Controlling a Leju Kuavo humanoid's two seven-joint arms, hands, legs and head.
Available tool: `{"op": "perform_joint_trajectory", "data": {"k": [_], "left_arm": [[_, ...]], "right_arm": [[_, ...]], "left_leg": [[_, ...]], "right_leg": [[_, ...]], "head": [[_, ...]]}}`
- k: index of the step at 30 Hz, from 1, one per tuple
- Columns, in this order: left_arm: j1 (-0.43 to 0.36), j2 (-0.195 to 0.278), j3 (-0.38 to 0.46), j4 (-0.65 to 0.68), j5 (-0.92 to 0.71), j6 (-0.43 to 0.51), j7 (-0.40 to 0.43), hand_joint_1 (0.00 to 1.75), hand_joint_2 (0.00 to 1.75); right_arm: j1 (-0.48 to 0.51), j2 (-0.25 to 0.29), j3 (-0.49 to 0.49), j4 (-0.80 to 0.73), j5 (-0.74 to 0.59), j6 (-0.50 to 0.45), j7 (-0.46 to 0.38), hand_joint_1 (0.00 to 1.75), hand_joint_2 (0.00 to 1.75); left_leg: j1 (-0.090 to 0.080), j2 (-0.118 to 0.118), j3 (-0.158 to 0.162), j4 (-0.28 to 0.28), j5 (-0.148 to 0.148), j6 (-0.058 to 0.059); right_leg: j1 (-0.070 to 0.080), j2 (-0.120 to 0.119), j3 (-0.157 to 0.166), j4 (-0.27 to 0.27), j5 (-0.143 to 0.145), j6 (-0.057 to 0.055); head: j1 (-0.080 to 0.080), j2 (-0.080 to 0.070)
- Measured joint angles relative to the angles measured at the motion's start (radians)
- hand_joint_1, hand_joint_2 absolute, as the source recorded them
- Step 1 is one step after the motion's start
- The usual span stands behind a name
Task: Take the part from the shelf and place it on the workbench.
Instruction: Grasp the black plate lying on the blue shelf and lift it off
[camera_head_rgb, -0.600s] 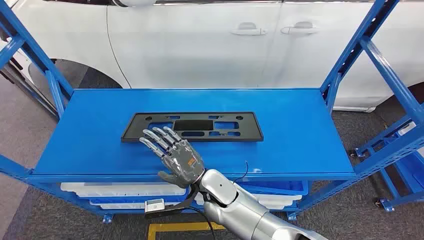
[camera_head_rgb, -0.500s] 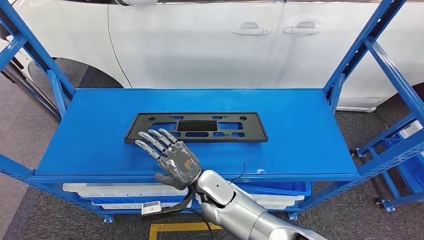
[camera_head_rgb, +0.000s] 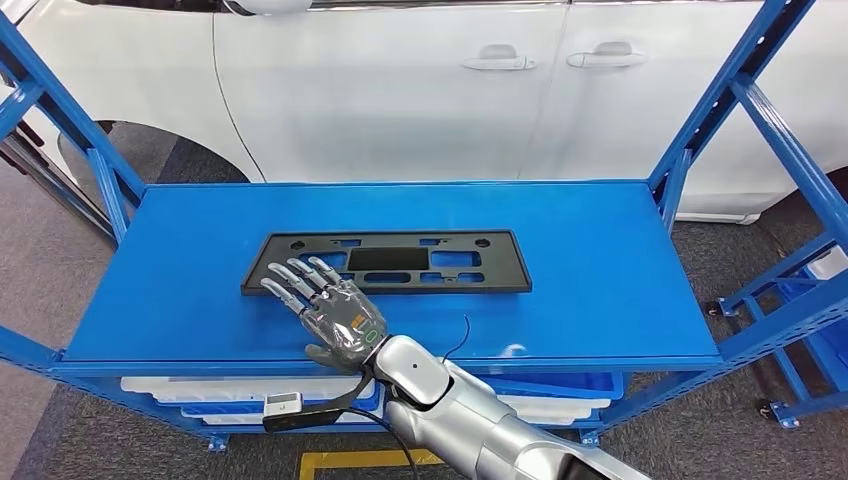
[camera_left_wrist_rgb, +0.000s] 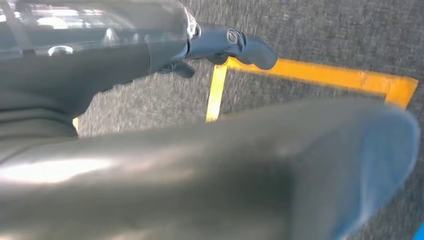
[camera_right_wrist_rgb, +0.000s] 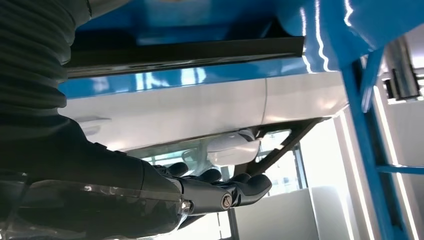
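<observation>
Part (camera_head_rgb: 386, 263), a flat black slotted plate, is lying flat on the blue shelf (camera_head_rgb: 600, 270) around the middle of the frame, with a white car (camera_head_rgb: 400, 90) filling the top behind it. The right hand (camera_head_rgb: 330, 310) hovers at lower centre-left, fingers (camera_head_rgb: 290, 280) spread and holding nothing, tips right over the plate's near left edge; can't tell if they're touching. Looks like we're in the reach-and-grasp step. Next move probably needs the fingers to hook under that thin edge, which seems tricky. Left hand (camera_left_wrist_rgb: 220, 45) hangs by the floor, and I can't tell how its fingers lie.
</observation>
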Motion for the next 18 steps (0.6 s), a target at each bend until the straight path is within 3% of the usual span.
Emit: {"op": "perform_joint_trajectory", "data": {"k": [2,4,5,6,8,10,11,15,16,18], "left_arm": [[0.000,0.003,0.000,0.000,-0.004,-0.002,0.000,0.00,0.00],[0.000,0.004,0.000,0.000,-0.007,-0.002,0.000,0.00,0.00],[0.001,0.004,0.000,0.000,-0.008,-0.003,0.000,0.00,0.00],[0.002,0.005,0.000,0.000,-0.009,-0.003,0.000,0.00,0.00],[0.003,0.007,0.000,0.000,-0.011,-0.003,0.000,0.00,0.00],[0.002,0.007,0.000,0.000,-0.013,-0.003,0.000,0.00,0.00],[0.001,0.007,0.000,0.000,-0.014,-0.003,0.001,0.00,0.00],[0.002,0.007,0.000,0.000,-0.016,-0.003,0.001,0.00,0.00],[0.002,0.008,0.000,0.000,-0.017,-0.003,0.000,0.00,0.00],[0.000,0.008,0.000,0.000,-0.019,-0.006,0.000,0.00,0.00]], "right_arm": [[-0.014,0.019,0.001,0.037,0.018,-0.001,0.019,0.00,1.75],[-0.022,0.035,0.005,0.073,0.034,0.000,0.037,0.00,1.75],[-0.023,0.040,0.008,0.089,0.041,0.001,0.047,0.00,1.75],[-0.024,0.044,0.012,0.103,0.047,0.003,0.056,0.00,1.75],[-0.029,0.051,0.020,0.121,0.053,0.013,0.072,0.00,1.75],[-0.038,0.060,0.031,0.133,0.053,0.026,0.085,0.00,1.75],[-0.042,0.063,0.038,0.138,0.052,0.032,0.091,0.00,1.75],[-0.050,0.071,0.064,0.161,0.051,0.048,0.123,0.00,1.75],[-0.053,0.072,0.070,0.168,0.052,0.050,0.133,0.00,1.75],[-0.058,0.072,0.079,0.187,0.054,0.051,0.150,0.00,1.75]], "left_leg": [[0.002,0.001,-0.038,0.084,-0.045,-0.009],[0.005,0.000,-0.111,0.220,-0.100,-0.018],[0.006,0.001,-0.139,0.264,-0.108,-0.021],[0.007,0.001,-0.148,0.271,-0.095,-0.024],[0.011,0.002,-0.109,0.170,-0.019,-0.026],[0.011,0.002,-0.053,0.046,0.032,-0.021],[0.010,0.002,-0.038,0.013,0.039,-0.015],[0.011,0.001,-0.033,0.000,0.033,0.011],[0.012,0.001,-0.031,-0.002,0.033,0.017],[0.013,0.002,-0.029,-0.004,0.031,0.025]], "right_leg": [[-0.004,-0.002,0.010,-0.011,0.002,-0.005],[-0.003,-0.003,0.013,-0.010,-0.002,-0.009],[-0.003,-0.004,0.014,-0.009,-0.004,-0.010],[-0.003,-0.003,0.016,-0.007,-0.007,-0.009],[-0.004,-0.002,0.022,0.000,-0.017,-0.004],[-0.002,0.000,0.024,0.010,-0.029,0.005],[0.000,0.001,0.023,0.014,-0.032,0.009],[0.001,0.000,0.018,0.027,-0.047,0.026],[0.000,0.000,0.005,0.056,-0.064,0.031],[-0.004,-0.001,-0.055,0.174,-0.120,0.040]], "head": [[-0.001,0.000],[-0.001,0.000],[-0.001,0.000],[-0.001,0.000],[-0.001,0.000],[-0.001,0.000],[-0.001,0.000],[0.002,0.000],[0.004,0.000],[0.007,0.000]]}}
